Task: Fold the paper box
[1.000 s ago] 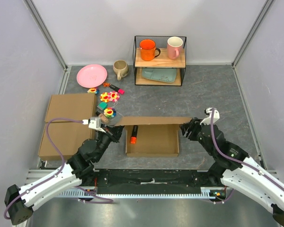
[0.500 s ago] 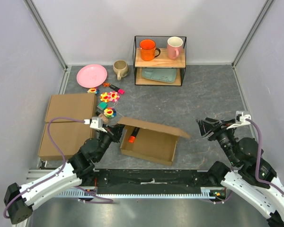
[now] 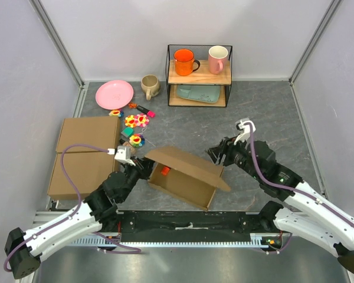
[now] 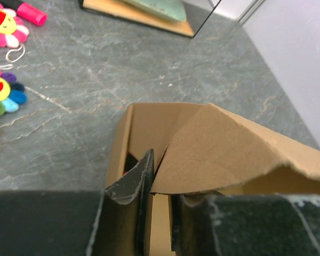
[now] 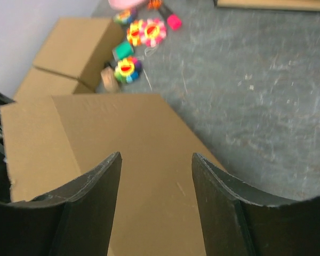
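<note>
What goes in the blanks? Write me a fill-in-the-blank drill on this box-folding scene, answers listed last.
1. The mug beside the orange mug on the top shelf of the wire rack is ____.
2. The right gripper faces the lid of the paper box with its jaws ____.
3. The gripper with the paper box's cardboard between its fingers is the ____ one.
Missing words: pink; open; left.
</note>
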`<action>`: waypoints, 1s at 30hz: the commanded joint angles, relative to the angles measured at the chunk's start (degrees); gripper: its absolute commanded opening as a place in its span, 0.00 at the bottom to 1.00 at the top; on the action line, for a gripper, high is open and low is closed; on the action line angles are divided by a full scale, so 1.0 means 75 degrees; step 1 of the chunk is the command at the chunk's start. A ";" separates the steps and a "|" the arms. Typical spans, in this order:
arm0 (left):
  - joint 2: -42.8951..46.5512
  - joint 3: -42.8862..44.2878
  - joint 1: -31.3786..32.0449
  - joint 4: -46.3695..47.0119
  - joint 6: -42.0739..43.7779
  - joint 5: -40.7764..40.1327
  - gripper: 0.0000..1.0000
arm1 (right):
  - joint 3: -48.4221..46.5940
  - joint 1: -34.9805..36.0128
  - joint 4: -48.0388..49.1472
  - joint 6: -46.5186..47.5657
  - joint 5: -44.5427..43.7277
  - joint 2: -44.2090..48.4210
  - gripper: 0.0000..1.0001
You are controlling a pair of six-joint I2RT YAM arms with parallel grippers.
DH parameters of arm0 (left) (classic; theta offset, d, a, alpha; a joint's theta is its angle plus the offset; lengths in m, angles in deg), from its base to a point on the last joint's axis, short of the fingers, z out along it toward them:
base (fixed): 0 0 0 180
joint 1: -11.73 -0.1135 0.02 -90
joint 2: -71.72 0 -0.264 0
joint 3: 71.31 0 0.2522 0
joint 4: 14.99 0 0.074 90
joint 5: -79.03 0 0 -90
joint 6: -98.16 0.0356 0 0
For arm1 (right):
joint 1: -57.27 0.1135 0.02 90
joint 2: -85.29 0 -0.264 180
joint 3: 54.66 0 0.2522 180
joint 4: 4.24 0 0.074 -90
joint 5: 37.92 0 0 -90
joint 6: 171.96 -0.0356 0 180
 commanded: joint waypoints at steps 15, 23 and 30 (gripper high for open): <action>0.0100 0.2808 0.0047 -0.5272 0.0468 0.0562 0.38 | 0.0883 0.0019 0.0836 0.0256 0.1024 -0.0092 0.64; 0.0252 0.4074 0.0047 -0.6879 0.0210 0.0305 0.35 | 0.0906 0.0019 0.0883 0.0479 0.1094 -0.0268 0.64; 0.1038 0.4906 0.0047 -0.6263 0.0655 -0.0537 0.35 | 0.1059 0.0019 0.0685 0.0971 0.1913 -0.0514 0.59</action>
